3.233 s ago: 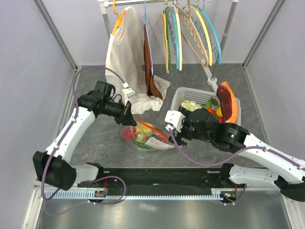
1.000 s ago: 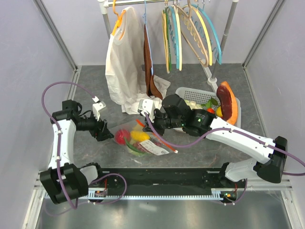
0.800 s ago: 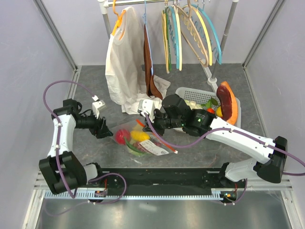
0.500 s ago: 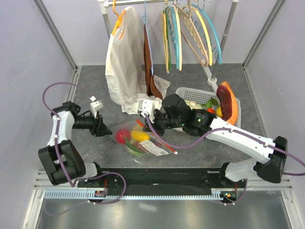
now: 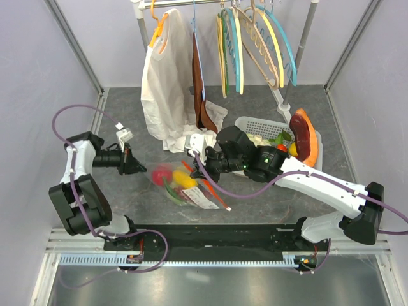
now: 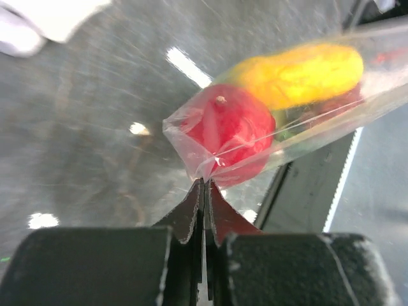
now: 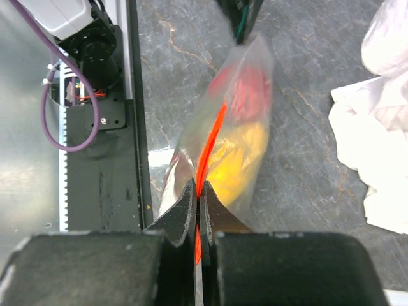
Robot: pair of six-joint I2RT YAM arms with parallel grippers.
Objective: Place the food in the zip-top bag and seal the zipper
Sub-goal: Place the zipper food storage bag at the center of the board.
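A white label [image 5: 203,198] is showing on the clear bag [image 5: 182,186], near the end towards the robot. Its print is too small to read, and no other writing is showing anywhere.

The bag is being held stretched over the desk [image 5: 255,102] between the two hands. The left hand [image 6: 204,186] is clenched on a bare corner of the plastic, just beside the round red food [image 6: 233,131]. The right hand [image 7: 198,191] is clenched on the orange-red strip [image 7: 212,137] along the bag's mouth. Whether that strip is pressed closed along its whole run is hard to make out.

A yellow oblong food [image 6: 299,73] is lying inside the bag against the red one. Something long and green is lying beside them, plainly showing. In the right wrist view the bag's contents are blurring into red and yellow patches.

The right arm is covering part of the white basket [image 5: 245,123]. The food in the basket is only partly showing. A white garment [image 5: 162,76] is hanging behind, its top showing in the overhead view.
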